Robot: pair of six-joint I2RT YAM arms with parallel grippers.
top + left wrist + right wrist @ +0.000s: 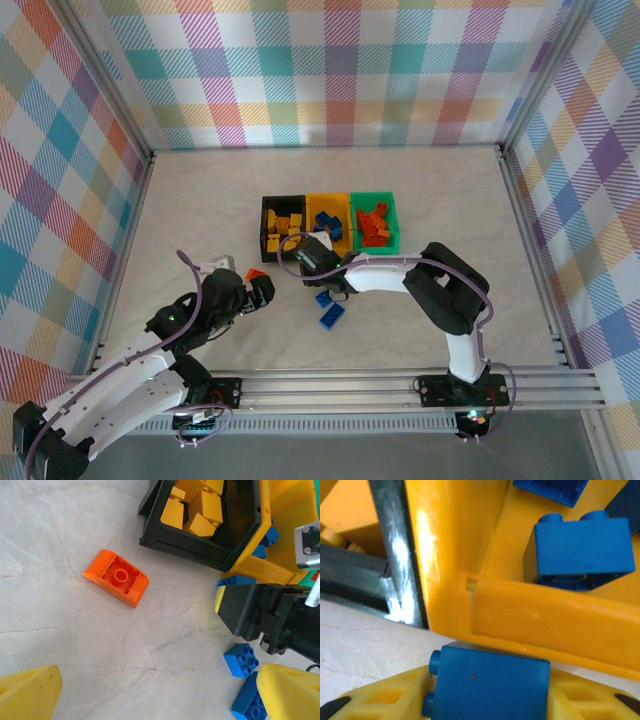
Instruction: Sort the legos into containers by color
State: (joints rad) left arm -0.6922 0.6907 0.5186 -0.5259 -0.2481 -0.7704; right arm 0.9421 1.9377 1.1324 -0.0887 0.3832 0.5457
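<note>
While gripped, blue lego (487, 685) sits beside yellow bin (545, 625).

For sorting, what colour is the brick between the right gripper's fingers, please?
Blue brick; best in the right wrist view.

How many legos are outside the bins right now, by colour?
Orange legos: 1
Blue legos: 3, one of them in the right gripper
Total: 4 in view
</note>
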